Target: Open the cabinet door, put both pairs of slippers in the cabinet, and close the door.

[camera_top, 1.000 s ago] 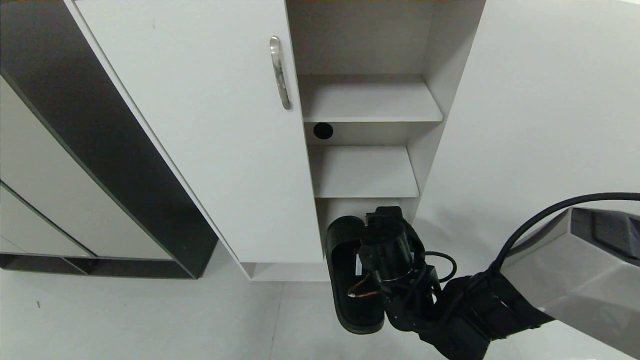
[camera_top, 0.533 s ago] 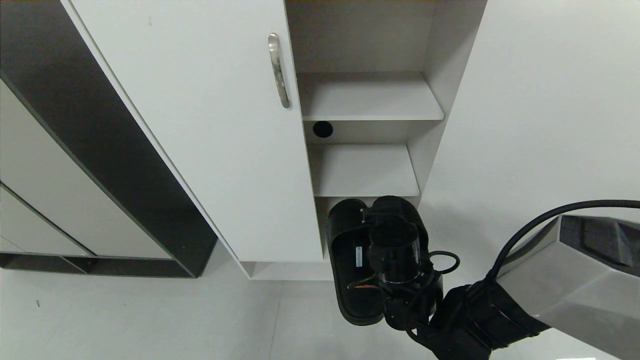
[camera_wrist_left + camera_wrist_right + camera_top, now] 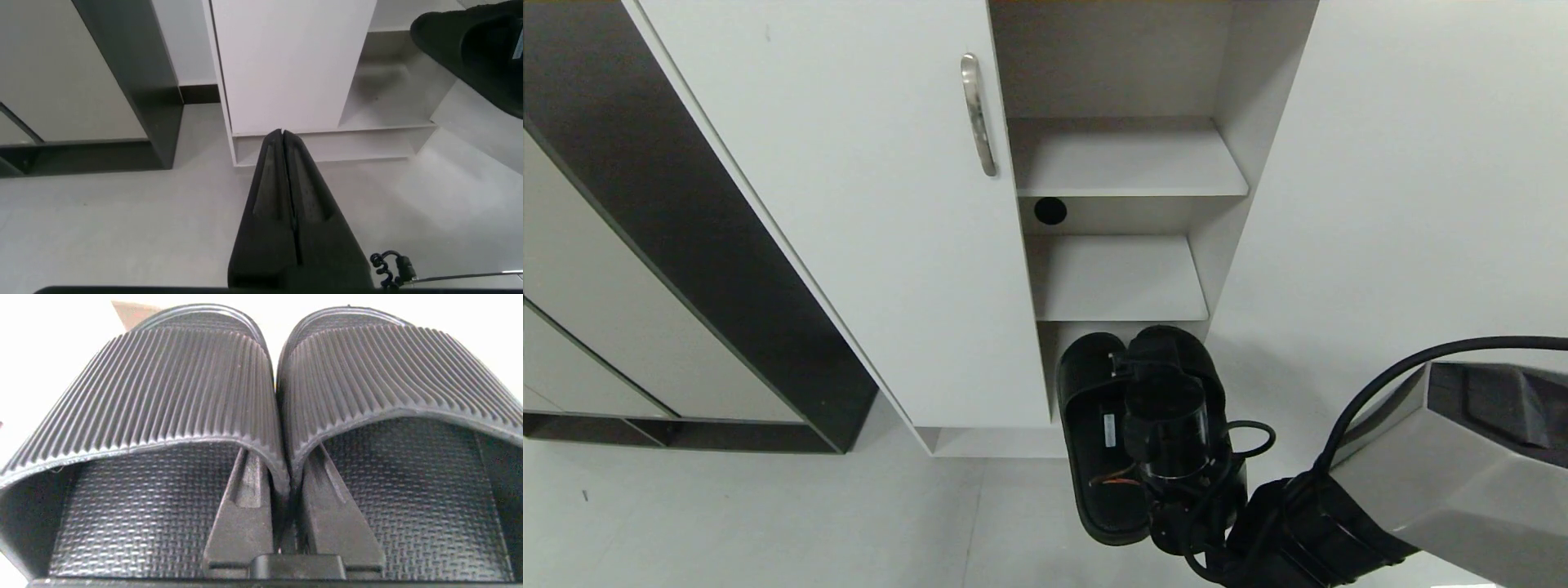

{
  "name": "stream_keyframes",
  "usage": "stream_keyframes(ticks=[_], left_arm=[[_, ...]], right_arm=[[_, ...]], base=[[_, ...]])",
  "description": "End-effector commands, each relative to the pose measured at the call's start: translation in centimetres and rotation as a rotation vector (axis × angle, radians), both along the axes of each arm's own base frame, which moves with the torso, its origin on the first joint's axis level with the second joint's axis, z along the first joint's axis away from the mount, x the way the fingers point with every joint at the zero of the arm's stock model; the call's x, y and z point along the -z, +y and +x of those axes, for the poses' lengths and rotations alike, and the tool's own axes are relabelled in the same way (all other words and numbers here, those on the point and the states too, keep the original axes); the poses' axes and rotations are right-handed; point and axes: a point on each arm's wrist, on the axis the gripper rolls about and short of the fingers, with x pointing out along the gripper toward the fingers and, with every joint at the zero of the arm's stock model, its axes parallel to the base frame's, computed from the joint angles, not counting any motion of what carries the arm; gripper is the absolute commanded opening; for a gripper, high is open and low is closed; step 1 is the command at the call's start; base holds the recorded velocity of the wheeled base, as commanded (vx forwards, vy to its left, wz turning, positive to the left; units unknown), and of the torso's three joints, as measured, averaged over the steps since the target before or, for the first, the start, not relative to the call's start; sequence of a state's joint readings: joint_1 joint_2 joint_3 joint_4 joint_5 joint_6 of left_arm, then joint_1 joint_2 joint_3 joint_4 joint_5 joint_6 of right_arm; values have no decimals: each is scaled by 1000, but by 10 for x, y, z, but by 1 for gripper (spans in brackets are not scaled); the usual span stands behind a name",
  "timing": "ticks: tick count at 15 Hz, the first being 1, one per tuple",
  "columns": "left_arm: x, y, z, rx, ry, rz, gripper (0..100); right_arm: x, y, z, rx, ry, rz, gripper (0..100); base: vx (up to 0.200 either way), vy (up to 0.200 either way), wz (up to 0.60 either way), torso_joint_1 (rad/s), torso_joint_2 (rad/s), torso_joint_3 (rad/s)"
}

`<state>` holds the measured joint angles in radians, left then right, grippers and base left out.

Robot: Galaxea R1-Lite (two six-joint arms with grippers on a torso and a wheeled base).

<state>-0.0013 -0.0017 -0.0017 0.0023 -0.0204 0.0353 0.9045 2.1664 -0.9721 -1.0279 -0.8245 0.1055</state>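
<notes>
In the head view we see the door open and one pair of slippers at the cabinet's lowest opening, not yet set down. In the left wrist view, our left gripper is closed on nothing. In the right wrist view, our right gripper pinches the pair; stowing and closing remain.

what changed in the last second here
The right claw, shut on the black slippers, carried them forward until their toes reached the mouth of the cabinet's bottom compartment. The grip on the pair held, and the cabinet door stayed open.
</notes>
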Motion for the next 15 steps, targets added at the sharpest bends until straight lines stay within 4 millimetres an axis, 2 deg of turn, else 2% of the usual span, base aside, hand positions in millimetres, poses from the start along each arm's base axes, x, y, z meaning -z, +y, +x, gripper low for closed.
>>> stream_keyframes(ticks=[1,7,11,15], left_arm=[[0,0,0,0,3,0,0],[0,0,0,0,3,-5,0],[0,0,0,-2,1,-6,0],[0,0,0,-2,1,-9,0]], right_arm=[[6,2,1,-1,3,-4,0],[8,2,2,0,5,-4,0],[14,-1,11,18,-10,18,0],[19,-1,9,13,-22,32,0]], base=[[200,0,0,2,2,7],[200,0,0,2,3,2],[200,0,0,6,4,0],[0,0,0,0,0,0]])
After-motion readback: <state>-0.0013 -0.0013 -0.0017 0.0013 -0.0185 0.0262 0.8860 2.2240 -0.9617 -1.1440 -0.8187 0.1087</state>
